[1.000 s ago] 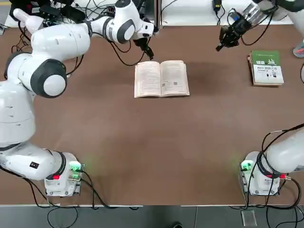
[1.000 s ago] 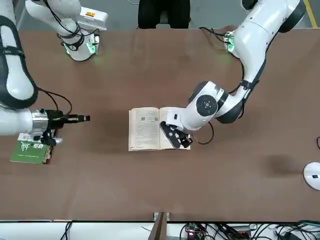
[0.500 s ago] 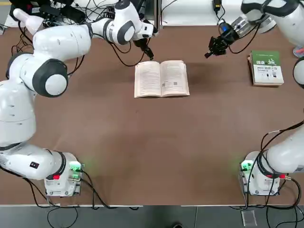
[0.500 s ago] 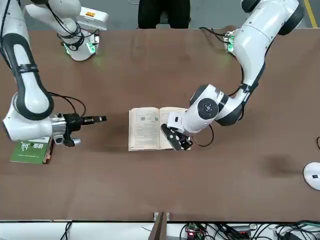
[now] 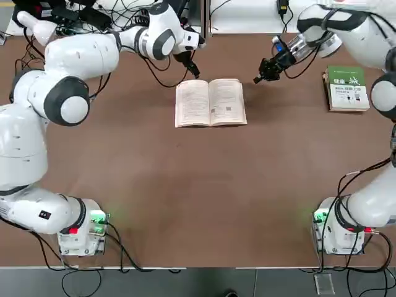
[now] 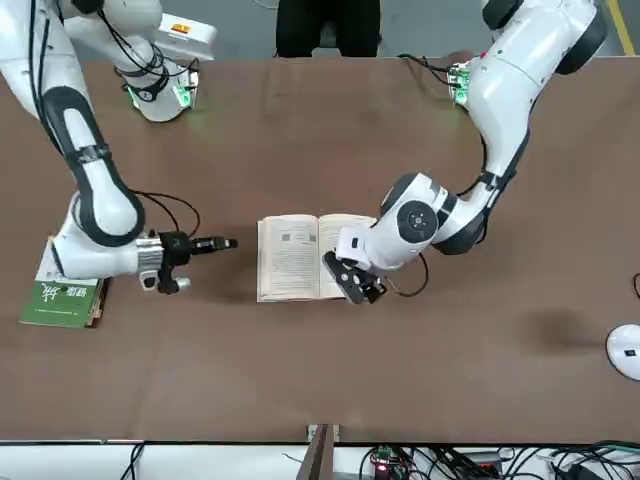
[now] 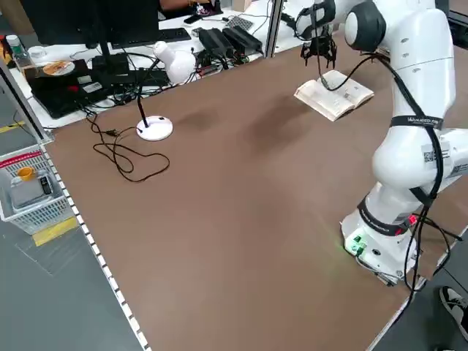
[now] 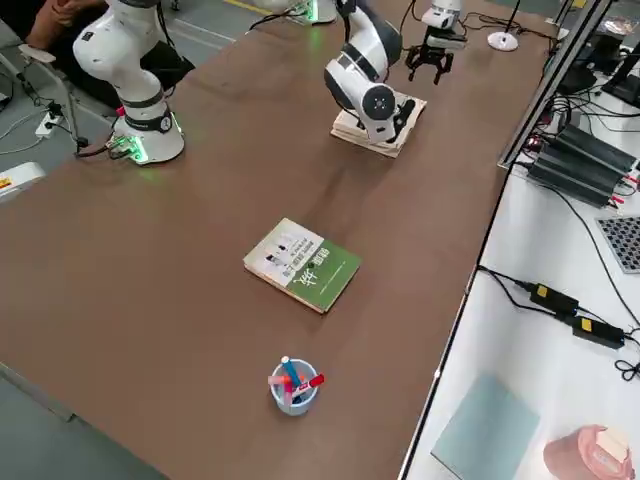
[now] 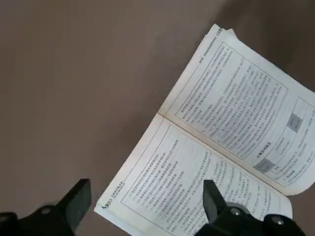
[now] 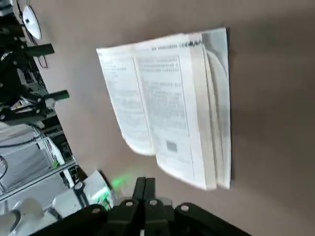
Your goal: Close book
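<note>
Book [image 5: 210, 103] lies open and face up toward the far side of the bench [image 5: 185, 185], near the middle, with its printed pages showing and its fold running away from the robot. In the right wrist view, part of its pale cover shows past the stacked pages.

The left claw [image 9: 147, 204] hangs over the book's far left part, pointing down, its two fingers apart with nothing between them. The right claw [image 10: 145, 182] is to the right of the book, near its far right corner and apart from it; its fingers are pressed together and hold nothing.

Farther right, well apart from the open book, the green book [image 5: 348, 88] lies closed, with its green and white cover up. Beyond that, near the bench's right end, a cup [image 8: 292, 402] holds several pens [image 8: 295, 376]. Toward the left end, a white lamp base [image 7: 154, 129] stands near a looped black cable [image 7: 131, 175]. A person [image 6: 328, 28] is behind the robot's side of the bench.
</note>
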Robot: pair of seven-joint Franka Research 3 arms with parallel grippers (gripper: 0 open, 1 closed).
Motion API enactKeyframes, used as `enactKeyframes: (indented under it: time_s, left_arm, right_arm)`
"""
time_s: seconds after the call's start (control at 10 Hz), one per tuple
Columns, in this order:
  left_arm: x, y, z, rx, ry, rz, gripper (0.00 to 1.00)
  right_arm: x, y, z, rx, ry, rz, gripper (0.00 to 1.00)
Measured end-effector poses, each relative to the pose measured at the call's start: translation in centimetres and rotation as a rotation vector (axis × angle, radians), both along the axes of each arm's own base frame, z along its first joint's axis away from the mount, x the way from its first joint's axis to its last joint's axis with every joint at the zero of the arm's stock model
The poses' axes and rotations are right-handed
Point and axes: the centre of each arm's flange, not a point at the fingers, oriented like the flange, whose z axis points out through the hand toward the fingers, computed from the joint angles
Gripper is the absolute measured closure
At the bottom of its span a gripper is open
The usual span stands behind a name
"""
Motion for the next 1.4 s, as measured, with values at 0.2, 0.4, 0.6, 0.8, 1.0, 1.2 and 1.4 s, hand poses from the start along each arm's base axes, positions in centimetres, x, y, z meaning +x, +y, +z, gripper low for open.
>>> enactKeyframes:
  time_s: [0.2, 0.4, 0.6, 0.8, 1.0, 1.2, 1.4]
  left_arm:
    - [0.1, 0.0, -0.8, -0.003, 0.0, 0.003, 0.0]
    - [0.1, 0.0, -1.5, -0.006, 0.001, 0.006, 0.0]
    - [0.1, 0.0, -1.7, -0.007, 0.0, 0.007, 0.0]
    - [0.1, -0.1, -1.9, -0.011, 0.002, 0.011, 0.0]
    - [0.2, -0.1, -2.3, -0.021, 0.004, 0.019, 0.0]
    - [0.2, -0.2, -3.0, -0.027, 0.002, 0.021, 0.0]
    - [0.2, -0.2, -3.8, -0.029, 0.002, 0.023, 0.0]
  right_arm:
    - [-0.1, 1.0, -1.4, -0.009, -0.059, -0.005, 0.99]
    - [-0.4, 1.3, -2.5, -0.006, -0.113, 0.003, 0.99]
    - [-0.9, 1.2, -3.6, 0.022, -0.15, 0.007, 0.99]
    - [-1.4, 1.5, -5.2, 0.066, -0.152, -0.013, 0.99]
    - [-1.8, 2.4, -6.7, 0.102, -0.164, -0.039, 0.99]
    - [-2.3, 3.5, -8.2, 0.096, -0.173, -0.053, 0.99]
    - [-2.7, 4.2, -9.2, 0.086, -0.166, -0.052, 0.99]
